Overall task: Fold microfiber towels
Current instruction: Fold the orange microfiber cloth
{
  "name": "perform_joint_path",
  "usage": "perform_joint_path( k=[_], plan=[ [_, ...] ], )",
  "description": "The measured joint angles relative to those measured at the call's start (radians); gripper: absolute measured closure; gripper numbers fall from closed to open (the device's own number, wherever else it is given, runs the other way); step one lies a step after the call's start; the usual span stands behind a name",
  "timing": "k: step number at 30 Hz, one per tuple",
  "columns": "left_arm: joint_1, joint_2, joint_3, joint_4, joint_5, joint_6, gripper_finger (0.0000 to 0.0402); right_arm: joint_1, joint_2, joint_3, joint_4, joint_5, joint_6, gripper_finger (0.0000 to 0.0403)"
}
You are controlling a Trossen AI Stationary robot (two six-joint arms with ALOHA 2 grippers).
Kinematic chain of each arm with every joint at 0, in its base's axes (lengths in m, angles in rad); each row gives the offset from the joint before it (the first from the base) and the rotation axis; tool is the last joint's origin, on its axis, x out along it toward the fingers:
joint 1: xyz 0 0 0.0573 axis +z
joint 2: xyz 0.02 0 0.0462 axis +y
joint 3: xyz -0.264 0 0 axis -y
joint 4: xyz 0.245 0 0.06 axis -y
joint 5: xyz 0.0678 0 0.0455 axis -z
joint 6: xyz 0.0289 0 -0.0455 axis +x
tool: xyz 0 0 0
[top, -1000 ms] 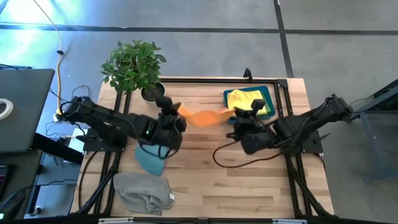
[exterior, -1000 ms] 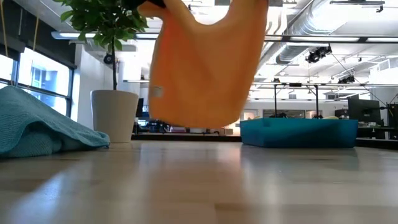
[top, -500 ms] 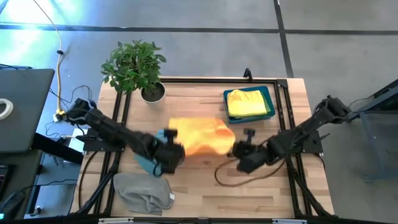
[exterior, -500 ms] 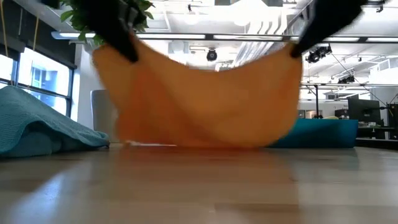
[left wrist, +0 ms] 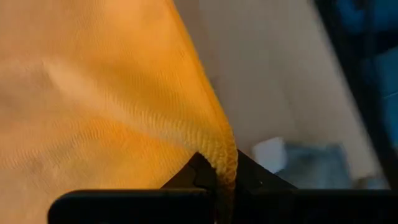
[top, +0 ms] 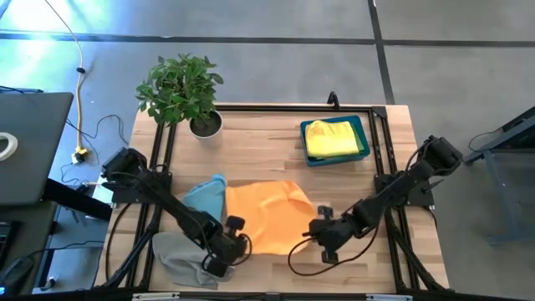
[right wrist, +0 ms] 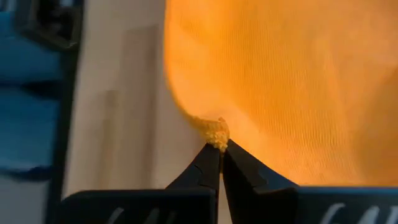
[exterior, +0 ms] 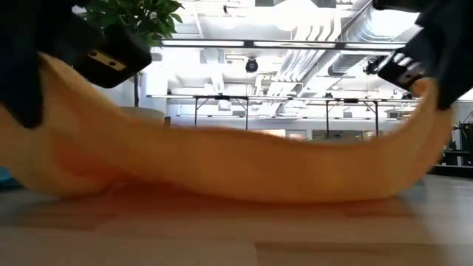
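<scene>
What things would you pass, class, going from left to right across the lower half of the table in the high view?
Grey towel → left gripper, shut on a corner of the orange towel → the orange towel itself → right gripper, shut on another of its corners.

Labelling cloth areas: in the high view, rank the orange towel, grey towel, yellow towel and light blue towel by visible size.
1. Orange microfiber towel, spread out.
2. Crumpled grey towel and yellow towel in the bin: too alike to rank.
3. Light blue towel, partly covered.
</scene>
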Motion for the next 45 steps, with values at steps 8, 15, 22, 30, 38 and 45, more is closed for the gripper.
perform_joint_path(
  k=[8,15,22,30,38,45],
  plan=[
    [0.032,-0.006,0.012,-0.035,0.055,0.034,0.0401,0.009,-0.028,0.000,-0.003,-0.011,0.018,0.0403],
    [0.087,-0.059,0.153,-0.372,-0.200,0.079,0.0401,0.009,-0.060,0.139,-0.340,0.309,-0.026,0.0403],
    [0.131,-0.092,0.370,-0.668,-0.742,0.242,0.0401,-0.018,-0.056,0.373,-0.708,0.765,-0.117,0.0403],
    [0.159,-0.151,0.480,-0.809,-1.129,0.344,0.0401,-0.090,-0.058,0.535,-0.828,0.947,-0.241,0.0403],
    [0.126,-0.161,0.516,-0.791,-0.471,0.402,0.0401,-0.105,-0.057,0.598,-0.814,0.503,-0.449,0.0403],
    [0.132,-0.162,0.518,-0.818,-0.863,0.264,0.0401,-0.128,-0.058,0.625,-0.823,0.647,-0.239,0.0403]
  ],
)
